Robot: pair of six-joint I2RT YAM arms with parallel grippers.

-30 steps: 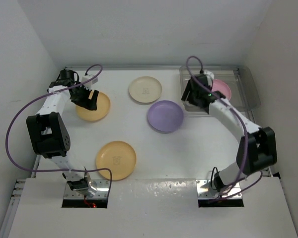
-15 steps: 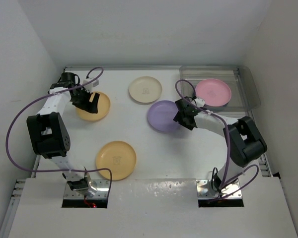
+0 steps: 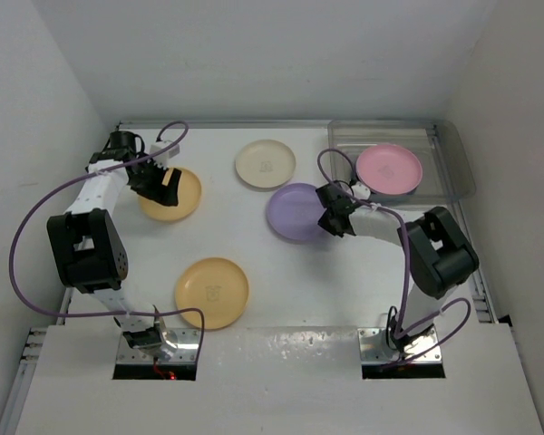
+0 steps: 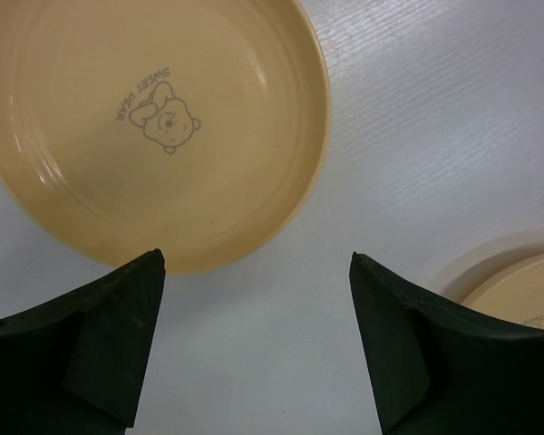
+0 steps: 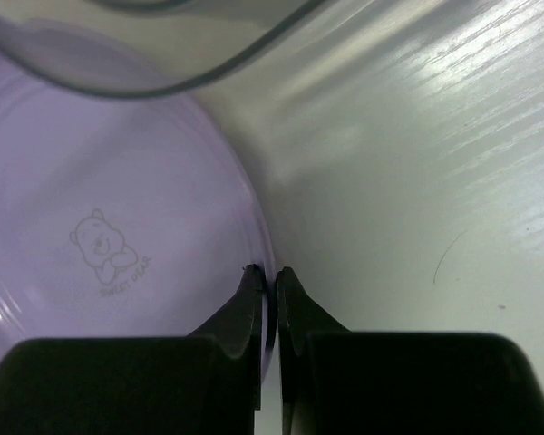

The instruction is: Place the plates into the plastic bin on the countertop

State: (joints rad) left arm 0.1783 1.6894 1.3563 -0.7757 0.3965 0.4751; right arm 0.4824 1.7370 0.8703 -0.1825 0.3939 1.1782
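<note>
The right claw (image 3: 332, 217) (image 5: 265, 276) is clenched on the right rim of the lavender plate (image 3: 293, 210) (image 5: 118, 227), its two fingers (image 5: 240, 317) pinching the thin edge with only a sliver between them. That plate lies on the countertop (image 3: 344, 281), just beside the near left corner of the bin (image 3: 453, 154) (image 5: 163, 45). In the right wrist view the bin's clear rounded corner crosses the plate's far edge, and whether the two touch cannot be told. A small bear drawing shows in the plate's well. The bin stands at the far right of the countertop and holds the pink plate (image 3: 389, 169), which lies flat inside it.

The left claw (image 3: 168, 178) (image 4: 257, 260) is released, its fingers (image 4: 118, 335) spread wide and hanging high over the edge of the yellow plate (image 3: 183, 198) (image 4: 154, 118) at the far left. Between them show only that rim and bare countertop. The cream plate (image 3: 265, 164) lies at the far middle, apart from the others. A second yellow plate (image 3: 212, 292) lies near the front left, well apart from both claws. Another plate's rim shows in the corner of the left wrist view, and which plate it is cannot be told
</note>
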